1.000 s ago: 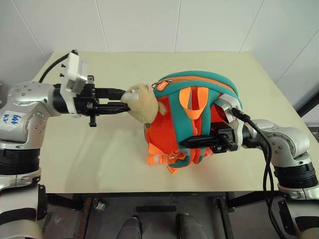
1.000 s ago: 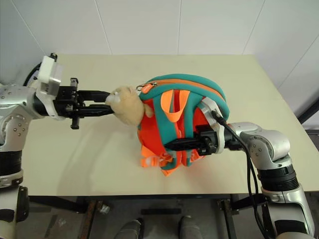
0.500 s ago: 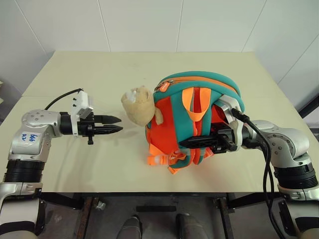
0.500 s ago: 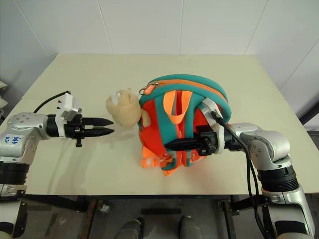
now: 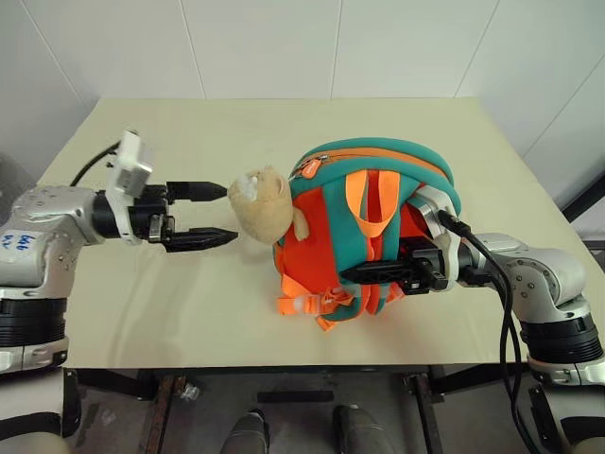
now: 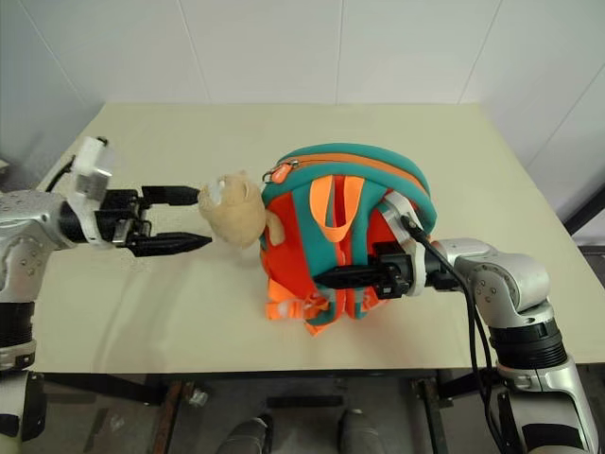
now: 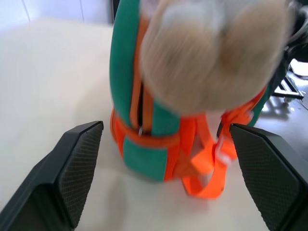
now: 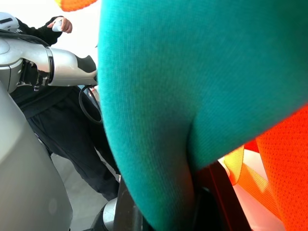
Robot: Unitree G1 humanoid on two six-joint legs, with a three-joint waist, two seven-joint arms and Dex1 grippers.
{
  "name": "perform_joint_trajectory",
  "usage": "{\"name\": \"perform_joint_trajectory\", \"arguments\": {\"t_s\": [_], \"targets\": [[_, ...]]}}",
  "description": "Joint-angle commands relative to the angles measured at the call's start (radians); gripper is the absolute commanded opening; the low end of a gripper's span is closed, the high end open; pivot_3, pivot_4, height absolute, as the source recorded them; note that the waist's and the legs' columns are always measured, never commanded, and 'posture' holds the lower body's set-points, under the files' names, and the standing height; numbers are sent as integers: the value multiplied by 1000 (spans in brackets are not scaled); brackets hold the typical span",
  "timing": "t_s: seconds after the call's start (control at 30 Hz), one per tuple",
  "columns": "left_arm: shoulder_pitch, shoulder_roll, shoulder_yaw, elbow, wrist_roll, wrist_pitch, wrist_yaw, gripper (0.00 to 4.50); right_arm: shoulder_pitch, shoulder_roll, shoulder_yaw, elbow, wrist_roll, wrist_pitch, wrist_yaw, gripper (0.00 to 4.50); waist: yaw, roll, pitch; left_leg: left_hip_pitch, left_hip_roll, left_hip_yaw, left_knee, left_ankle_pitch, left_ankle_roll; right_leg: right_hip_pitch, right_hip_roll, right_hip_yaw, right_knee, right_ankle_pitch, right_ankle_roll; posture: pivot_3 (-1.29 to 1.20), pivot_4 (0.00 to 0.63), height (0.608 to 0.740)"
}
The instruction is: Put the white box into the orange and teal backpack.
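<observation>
A broad cream desk point(image 5: 236, 123) spreads across the room, its top matte and evenly lit. Behind it runs a white panelled wall point(image 5: 265, 47) with thin seams, meeting an angled wall point(image 5: 558, 85) at the right. Under the front edge, a dark metal frame point(image 5: 293, 388) stands on grey floor point(image 5: 293, 426).

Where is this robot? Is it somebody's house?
Probably not a house; more likely a lab or test room. A plain beige table stands against bare white wall panels, and the only things on it are the orange and teal backpack and a beige plush toy.
</observation>
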State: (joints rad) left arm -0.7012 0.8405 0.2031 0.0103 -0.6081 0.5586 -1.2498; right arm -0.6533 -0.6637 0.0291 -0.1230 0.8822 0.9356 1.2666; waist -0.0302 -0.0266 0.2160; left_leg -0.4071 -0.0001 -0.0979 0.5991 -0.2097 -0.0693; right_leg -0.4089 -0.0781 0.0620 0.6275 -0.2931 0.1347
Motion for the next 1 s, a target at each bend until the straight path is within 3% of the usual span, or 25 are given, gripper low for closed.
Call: {"name": "perform_joint_trajectory", "arguments": {"t_s": [0.03, 0.23, 0.73, 1.0], "targets": [[-28, -40, 35, -47, -49, -24, 40, 4451, -24, 9, -3, -4, 0, -19, 15, 0, 1, 0, 0, 0, 0, 0, 0, 0, 0, 0, 0, 0, 0, 0, 0, 0, 150, 740], [-25, -45, -27, -89, -53, 19, 27, 4451, -32, 11, -2, 2, -6, -17, 23, 0, -1, 0, 0, 0, 0, 0, 0, 0, 0, 0, 0, 0, 0, 0, 0, 0, 150, 740], [-103, -195, -107, -42, -46, -46, 44, 4451, -23, 15, -15, -11, -8, -17, 2, 0, 0, 0, 0, 0, 0, 0, 1, 0, 0, 0, 0, 0, 0, 0, 0, 0, 150, 740], [-88, -140, -58, -53, -51, -45, 49, 1966, -13, 19, -11, -4, -11, -29, -3, 0, -2, 0, 0, 0, 0, 0, 1, 0, 0, 0, 0, 0, 0, 0, 0, 0, 150, 740]]}}
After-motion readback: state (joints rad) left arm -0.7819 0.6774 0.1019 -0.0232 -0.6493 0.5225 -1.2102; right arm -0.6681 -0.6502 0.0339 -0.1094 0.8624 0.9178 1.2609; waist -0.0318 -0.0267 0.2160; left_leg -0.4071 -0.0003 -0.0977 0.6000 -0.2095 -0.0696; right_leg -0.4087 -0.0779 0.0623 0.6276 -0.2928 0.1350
